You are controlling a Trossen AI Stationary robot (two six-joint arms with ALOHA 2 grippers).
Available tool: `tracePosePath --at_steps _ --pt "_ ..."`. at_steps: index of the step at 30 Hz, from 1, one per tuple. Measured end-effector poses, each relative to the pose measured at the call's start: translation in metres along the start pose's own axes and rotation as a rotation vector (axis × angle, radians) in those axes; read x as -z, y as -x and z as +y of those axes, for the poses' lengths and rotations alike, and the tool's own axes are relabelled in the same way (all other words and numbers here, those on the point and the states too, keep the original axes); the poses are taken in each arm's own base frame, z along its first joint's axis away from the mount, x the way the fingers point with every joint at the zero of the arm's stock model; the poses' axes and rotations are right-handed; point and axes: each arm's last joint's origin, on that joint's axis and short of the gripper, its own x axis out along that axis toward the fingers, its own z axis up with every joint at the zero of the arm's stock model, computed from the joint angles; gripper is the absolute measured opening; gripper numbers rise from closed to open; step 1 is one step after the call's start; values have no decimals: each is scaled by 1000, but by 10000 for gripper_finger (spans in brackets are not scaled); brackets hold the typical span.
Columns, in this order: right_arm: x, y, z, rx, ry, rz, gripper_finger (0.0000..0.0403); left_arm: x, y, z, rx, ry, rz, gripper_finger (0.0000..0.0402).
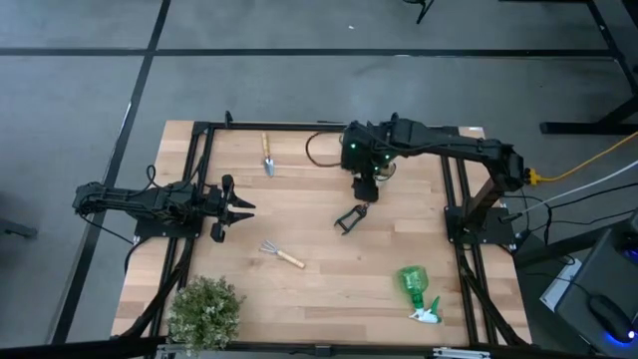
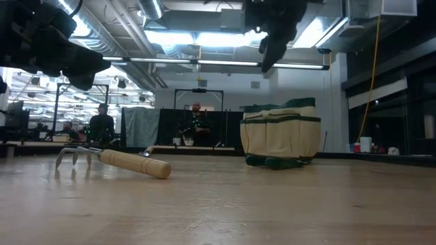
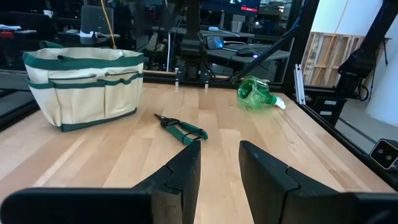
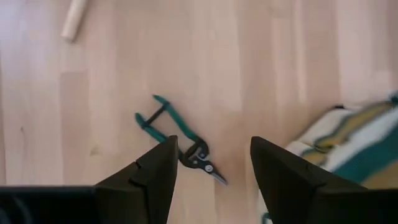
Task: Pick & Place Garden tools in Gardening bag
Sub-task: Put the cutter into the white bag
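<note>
The right arm reaches in from the bench's right edge toward the middle, its wrist bent so the right gripper [image 4: 211,171] points straight down above the pruning shears [image 1: 350,217]. Its fingers are half open and hold nothing; the shears lie flat on the wood below, handles apart, just beside the gardening bag [image 3: 84,84]. In the high view the arm covers most of the bag, which sits toward the far edge.

The left arm lies low and level along the left edge, the left gripper [image 3: 217,165] aimed across the bench, fingers parted and empty.

The trowel [image 1: 267,156] rests near the far edge, the rake [image 1: 281,254] near the centre, and the spray bottle [image 1: 417,292] on its side toward the near right corner.
</note>
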Motion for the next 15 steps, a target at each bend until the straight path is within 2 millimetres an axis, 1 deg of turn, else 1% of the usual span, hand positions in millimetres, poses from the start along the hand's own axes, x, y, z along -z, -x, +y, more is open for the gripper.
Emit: tracePosePath --at_steps 3,7,10,15 --pt "-1 -3 11 -12 67 -3 204 0 0 0 0 0 0 106" --pt "1 -14 21 -59 148 -1 204 0 0 0 0 0 -1 106" --pt "4 -24 30 -87 202 15 204 0 0 0 0 0 0 106" --pt "12 -40 42 -88 344 49 204 0 0 0 0 0 0 106"
